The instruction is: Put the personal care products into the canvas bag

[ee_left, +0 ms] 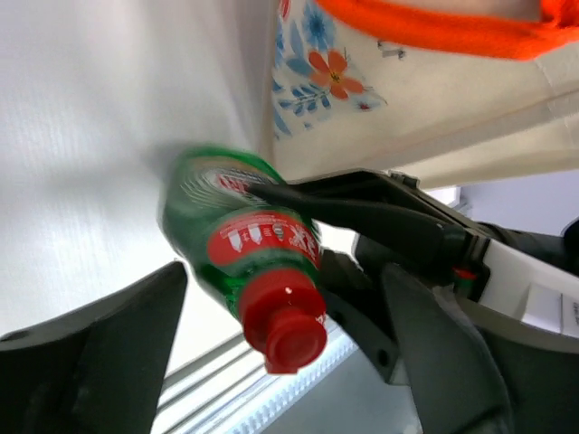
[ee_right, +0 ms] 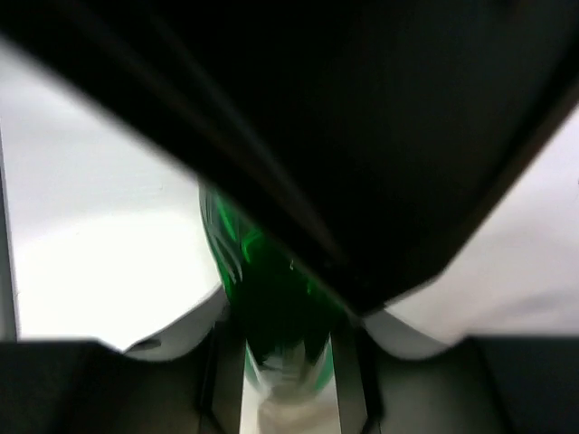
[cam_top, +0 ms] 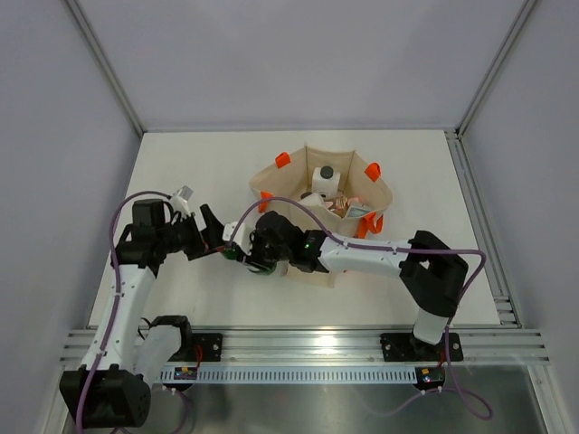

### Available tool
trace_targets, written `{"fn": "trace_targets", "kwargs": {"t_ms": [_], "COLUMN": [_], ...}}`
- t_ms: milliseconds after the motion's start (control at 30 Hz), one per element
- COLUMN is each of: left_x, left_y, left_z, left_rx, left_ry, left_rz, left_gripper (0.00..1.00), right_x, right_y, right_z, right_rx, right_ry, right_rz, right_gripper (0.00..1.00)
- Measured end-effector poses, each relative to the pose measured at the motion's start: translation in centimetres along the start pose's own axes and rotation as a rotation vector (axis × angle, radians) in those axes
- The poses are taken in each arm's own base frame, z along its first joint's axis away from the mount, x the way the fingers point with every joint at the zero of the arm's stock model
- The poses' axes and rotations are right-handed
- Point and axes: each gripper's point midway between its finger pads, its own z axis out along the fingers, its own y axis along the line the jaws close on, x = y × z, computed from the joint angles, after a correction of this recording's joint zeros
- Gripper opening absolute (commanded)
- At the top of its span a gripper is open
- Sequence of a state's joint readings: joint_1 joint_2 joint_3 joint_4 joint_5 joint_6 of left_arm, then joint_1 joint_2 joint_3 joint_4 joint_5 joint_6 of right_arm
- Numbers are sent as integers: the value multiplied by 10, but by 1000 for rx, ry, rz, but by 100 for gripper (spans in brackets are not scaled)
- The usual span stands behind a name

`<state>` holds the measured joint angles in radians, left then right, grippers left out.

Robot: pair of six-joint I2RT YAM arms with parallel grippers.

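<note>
green bottle (ee_left: 244,240) is pinched across its body by the right gripper (cam_top: 242,256). one dark finger is seen laid over the label in the left wrist view, and green plastic fills the gap between the fingers in the right wrist view. the left gripper (cam_top: 217,233) is spread wide, its fingers (ee_left: 99,362) standing either side of the bottle with no contact seen.

position: the bottle is held tilted, red cap (ee_left: 285,330) toward the left gripper, low over the table (cam_top: 181,163). whether it touches the table cannot be told. it is just beside the near left corner of the bag (cam_top: 268,185), outside it.

handling, judged: small plastic bottle, light, and stiff enough for a firm pinch. it is smooth and round, so it may twist or slip between the fingers. it is best taken mid-body on the label, as now. the cap is narrower and would give a poorer hold.

edges and room: the bag mouth is open upward, with orange handles (cam_top: 283,159) at the far rim. a white bottle with a black cap (cam_top: 326,174) and other items are seen inside, mostly toward the far side. the soft rim could be caught or folded in if the bottle is carried across low, so a lift above the rim is called for first. the right arm lies across the near wall of the bag. bare table is seen to the left and far left.
</note>
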<state>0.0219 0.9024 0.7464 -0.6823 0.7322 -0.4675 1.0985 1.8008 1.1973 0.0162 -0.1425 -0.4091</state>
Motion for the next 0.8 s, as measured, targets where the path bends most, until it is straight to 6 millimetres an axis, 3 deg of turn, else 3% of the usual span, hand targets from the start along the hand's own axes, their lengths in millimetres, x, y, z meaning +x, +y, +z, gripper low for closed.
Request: {"fn": "trace_targets", "kwargs": {"t_ms": [200, 333, 500, 600, 667, 733, 800], "left_x": [-18, -37, -63, -76, -82, -84, -85], "left_y": [-31, -52, -73, -85, -90, -92, -91], "left_z": [-24, -43, -75, -95, -104, -107, -108], "left_rx": [35, 35, -10, -34, -36, -37, -35], "left_ry": [-97, -195, -364, -462, -518, -544, -563], "left_rz": [99, 169, 260, 297, 316, 314, 309], "left_gripper": [99, 99, 99, 99, 99, 99, 99], "right_x": [-17, -7, 0, -23, -50, -78, -109], "right_y": [11, 34, 59, 64, 62, 56, 38], "right_z": [-32, -53, -96, -129, -152, -174, -201], "right_rx": [-76, -189, -344, -394, -399, -395, -369], "right_ry": [-24, 31, 125, 111, 58, -8, -99], "right_rz": [-24, -71, -89, -90, -99, -96, -66], "right_gripper": [0, 0, 0, 0, 0, 0, 0]}}
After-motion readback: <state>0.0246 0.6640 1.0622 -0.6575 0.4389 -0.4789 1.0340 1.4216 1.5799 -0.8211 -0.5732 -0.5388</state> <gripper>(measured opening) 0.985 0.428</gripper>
